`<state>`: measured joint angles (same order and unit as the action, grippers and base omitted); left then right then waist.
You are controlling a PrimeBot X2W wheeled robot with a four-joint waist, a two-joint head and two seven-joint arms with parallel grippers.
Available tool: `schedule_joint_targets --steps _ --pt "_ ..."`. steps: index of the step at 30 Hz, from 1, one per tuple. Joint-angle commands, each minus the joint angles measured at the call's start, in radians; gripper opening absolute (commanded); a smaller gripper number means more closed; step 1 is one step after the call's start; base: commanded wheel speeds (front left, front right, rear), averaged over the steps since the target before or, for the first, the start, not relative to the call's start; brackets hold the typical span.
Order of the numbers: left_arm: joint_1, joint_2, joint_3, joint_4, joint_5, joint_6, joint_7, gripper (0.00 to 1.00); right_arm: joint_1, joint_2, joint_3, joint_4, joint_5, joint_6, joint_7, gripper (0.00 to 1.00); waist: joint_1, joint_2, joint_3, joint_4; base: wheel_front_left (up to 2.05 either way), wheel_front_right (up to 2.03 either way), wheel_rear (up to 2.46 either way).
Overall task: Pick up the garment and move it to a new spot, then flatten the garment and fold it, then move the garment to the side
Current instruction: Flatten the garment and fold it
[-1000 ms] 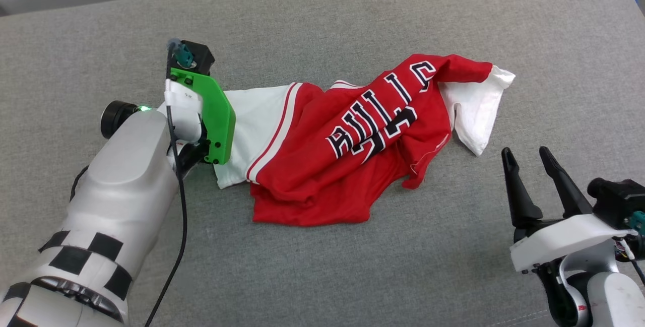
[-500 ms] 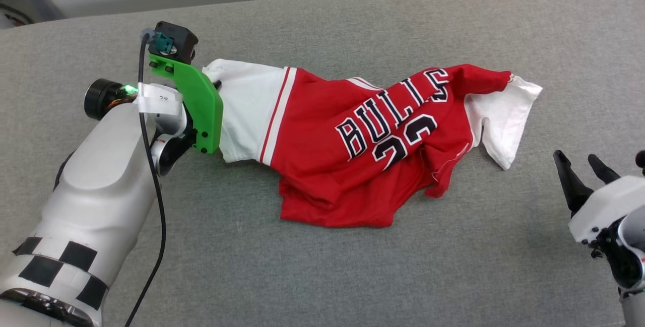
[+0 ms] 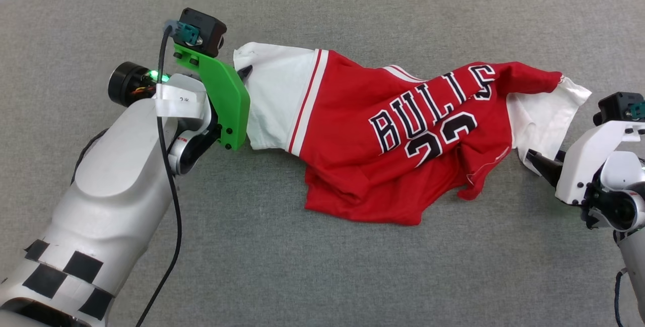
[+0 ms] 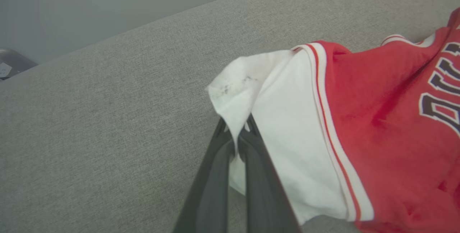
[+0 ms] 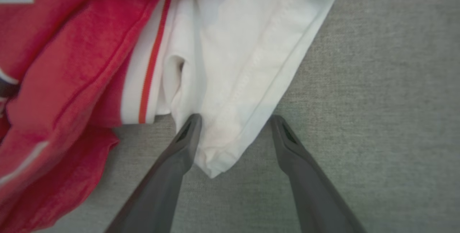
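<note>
Since a second ago the right gripper (image 5: 235, 118) has come from well clear of the garment (image 3: 352, 115) to its right sleeve (image 5: 233, 46), and the shirt is drawn out longer, more of the number showing under BULLS; the head camera has shifted too. Reaching in from the right edge, the right arm bends at the wrist so its fingers point left; they stand spread wide, the sleeve's near corner between them, one fingertip against the cloth, the other just off the hem. From the near left the left arm slants up and away, its green bracket (image 3: 224, 95) turned toward the shirt. Its left gripper (image 4: 237, 132) is pressed together, pinching the edge of the left sleeve (image 4: 287, 136). The garment lies rumpled across the middle of the grey cushion (image 3: 252, 266), extending left to right from the closed left gripper to the open right one. In the head view the green bracket hides most of the left fingers, and the white wrist housing (image 3: 584, 160) leaves just one dark right tip showing. Folds swallow the number's lower part, and the right wrist view is blurred
</note>
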<state>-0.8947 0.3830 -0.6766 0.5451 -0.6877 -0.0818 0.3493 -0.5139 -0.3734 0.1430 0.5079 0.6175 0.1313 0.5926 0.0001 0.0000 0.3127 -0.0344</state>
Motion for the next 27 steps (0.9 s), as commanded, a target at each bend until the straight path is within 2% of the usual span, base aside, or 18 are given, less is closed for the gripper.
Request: schedule_joint_targets --steps 1,4,5,6,7,10,15,20,27 --pt "0.017 0.01 0.003 -0.015 -0.013 0.009 0.002 0.0 0.001 0.007 0.021 0.041 0.025 -0.001 0.039 1.0 -0.0001 0.0 0.013 0.015 0.0 0.0 0.0" --pt "0.026 0.024 0.008 -0.042 -0.018 0.016 0.004 0.0 0.002 0.017 0.053 0.089 0.071 -0.001 0.103 1.0 -0.0001 0.0 0.018 0.02 0.0 0.0 0.0" --pt "0.028 0.028 0.009 -0.049 -0.019 0.019 0.004 0.0 0.002 0.017 0.062 0.098 0.081 -0.001 0.116 0.9 -0.0001 0.0 0.019 0.02 0.0 0.0 0.0" --pt "0.03 0.033 0.011 -0.057 -0.019 0.021 0.004 0.0 0.002 0.019 0.072 0.106 0.097 -0.001 0.132 0.21 -0.0001 0.0 0.018 0.021 0.0 0.0 0.0" --pt "0.032 0.036 0.013 -0.063 -0.02 0.023 0.002 0.0 0.002 0.019 0.079 0.11 0.106 -0.001 0.141 0.0 -0.0001 0.0 0.018 0.021 0.0 0.0 0.0" --pt "0.039 0.048 0.019 -0.08 -0.022 0.029 -0.005 0.0 -0.01 0.008 0.091 0.106 0.121 -0.001 0.134 0.0 -0.0001 0.0 0.011 0.02 0.0 0.0 0.0" --pt "0.041 0.07 0.035 -0.099 -0.018 0.044 -0.033 0.0 -0.047 -0.049 0.074 0.099 0.106 -0.001 0.071 0.0 -0.0001 0.0 -0.018 0.018 0.0 0.0 0.0" --pt "0.042 0.098 0.062 -0.104 -0.017 0.062 -0.072 0.0 -0.085 -0.099 0.04 0.086 0.047 -0.001 -0.003 0.0 -0.0001 0.0 -0.063 0.016 0.0 0.0 0.0" --pt "0.033 0.13 0.113 -0.07 -0.029 0.087 -0.127 0.0 -0.138 -0.131 -0.01 0.066 -0.03 -0.001 -0.086 0.0 -0.0001 0.0 -0.126 0.019 0.0 0.0 0.0"
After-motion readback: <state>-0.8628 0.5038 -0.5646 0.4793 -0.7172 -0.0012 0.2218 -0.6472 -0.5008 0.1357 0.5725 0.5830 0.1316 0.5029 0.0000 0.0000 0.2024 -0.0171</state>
